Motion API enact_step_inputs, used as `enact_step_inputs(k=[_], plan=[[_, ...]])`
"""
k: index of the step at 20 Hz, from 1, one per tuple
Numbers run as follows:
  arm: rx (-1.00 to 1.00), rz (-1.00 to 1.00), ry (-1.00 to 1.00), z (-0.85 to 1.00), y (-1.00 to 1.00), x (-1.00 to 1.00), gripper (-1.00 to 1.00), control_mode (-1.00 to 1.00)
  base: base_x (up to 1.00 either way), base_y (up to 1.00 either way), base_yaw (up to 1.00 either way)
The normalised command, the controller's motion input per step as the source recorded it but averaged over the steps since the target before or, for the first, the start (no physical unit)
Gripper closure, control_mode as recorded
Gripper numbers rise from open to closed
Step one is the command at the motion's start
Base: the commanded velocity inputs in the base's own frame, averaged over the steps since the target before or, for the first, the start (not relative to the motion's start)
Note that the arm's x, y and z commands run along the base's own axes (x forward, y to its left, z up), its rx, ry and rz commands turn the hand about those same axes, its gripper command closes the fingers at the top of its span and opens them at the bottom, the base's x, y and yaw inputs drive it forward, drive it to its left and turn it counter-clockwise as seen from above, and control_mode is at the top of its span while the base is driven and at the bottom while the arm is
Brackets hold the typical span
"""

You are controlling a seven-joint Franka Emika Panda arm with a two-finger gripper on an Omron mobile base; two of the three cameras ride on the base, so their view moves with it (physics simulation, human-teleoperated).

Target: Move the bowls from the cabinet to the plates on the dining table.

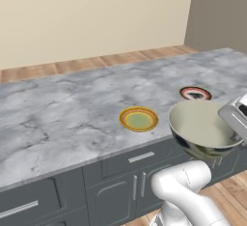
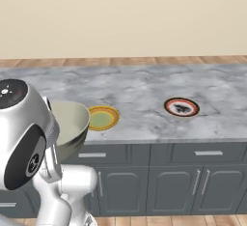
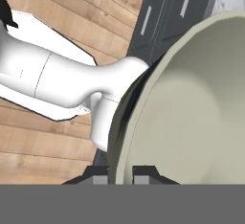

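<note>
Bowl-wise, we've got the cream bowl (image 1: 205, 132) pinched by its rim, gripper (image 3: 123, 174) fingers nearly closed either side of the wall. It looks rigid, glossy, probably slippery and breakable, and a rim pinch lets it swing, so we'd go gently. It hangs off the dining table's (image 1: 58, 123) front edge, near the yellow-rimmed plate (image 1: 139, 119). The red-rimmed plate (image 1: 195, 93) sits further back; bare marble surrounds both.

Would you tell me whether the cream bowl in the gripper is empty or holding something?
Empty: the cream bowl held by the gripper shows only a bare pale inside.
</note>
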Motion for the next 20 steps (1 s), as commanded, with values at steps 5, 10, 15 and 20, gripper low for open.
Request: enact_step_inputs(k=[5,10,15,20], plan=[[0.0,0.0,-0.01,-0.02,0.0,0.27,1.0,-1.0,0.0,0.0,0.0],[0.04,0.02,-0.07,-0.04,0.0,0.42,1.0,-1.0,0.0,0.0,0.0],[0.04,0.01,-0.07,-0.04,0.0,0.46,1.0,-1.0,0.0,0.0,0.0],[0.01,0.0,-0.02,-0.09,0.03,0.5,1.0,-1.0,0.0,0.0,0.0]])
